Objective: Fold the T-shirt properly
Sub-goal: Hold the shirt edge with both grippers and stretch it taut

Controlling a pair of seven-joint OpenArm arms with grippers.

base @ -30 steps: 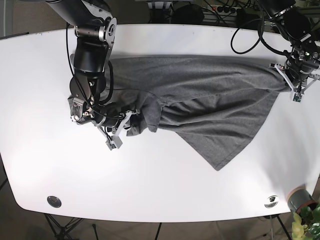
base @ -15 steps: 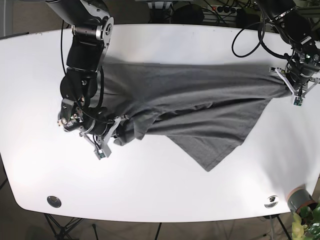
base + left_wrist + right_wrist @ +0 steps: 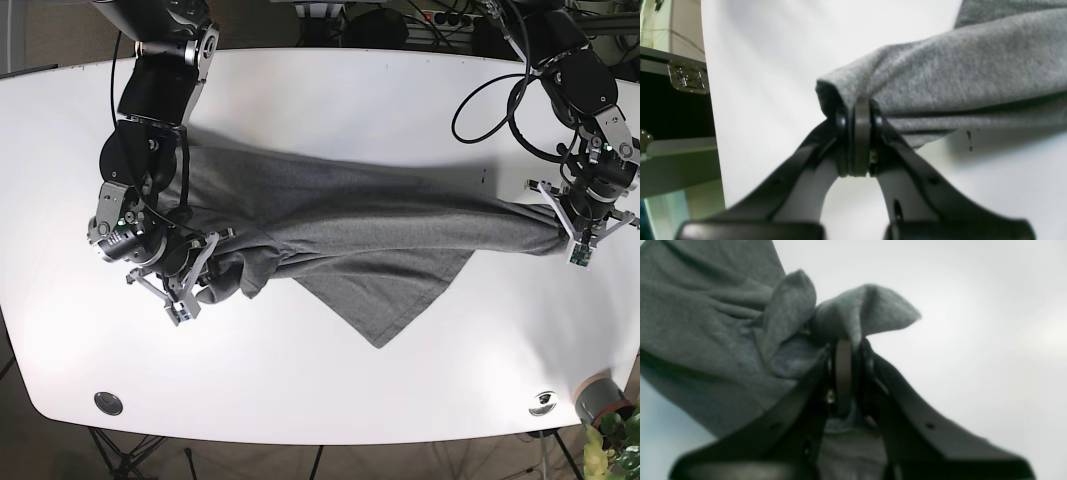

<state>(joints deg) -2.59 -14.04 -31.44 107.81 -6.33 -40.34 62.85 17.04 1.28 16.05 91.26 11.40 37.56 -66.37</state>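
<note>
Overhead, the base view shows the grey T-shirt (image 3: 380,225) stretched in a long band across the white surface (image 3: 320,380), from the arm on the view's left to the arm on its right. One corner of cloth hangs out as a triangle pointing toward the near edge of the surface. The right pincer (image 3: 192,290) sits at the bunched end on the view's left; the left pincer (image 3: 572,238) sits at the narrow end on the view's right. From this height the jaws themselves are too small to judge. A round metal fitting (image 3: 108,402) is set into the surface near the front left corner, another (image 3: 543,402) near the front right, and a plant (image 3: 612,440) shows beyond that corner.

The left wrist view supplies what the overhead cannot: the left pincer (image 3: 858,115) is closed, both tips pressed together on a folded edge of the T-shirt (image 3: 957,66). The cloth runs off to the right of the frame, lifted clear enough to cast a shadow on the surface (image 3: 766,66). A small dark mark (image 3: 969,136) lies on the surface beneath it.

The right wrist view shows the right pincer (image 3: 845,350) likewise clamped, on a crumpled bunch of the T-shirt (image 3: 706,320), with two loose peaks of cloth standing above the tips. The picture is soft.
</note>
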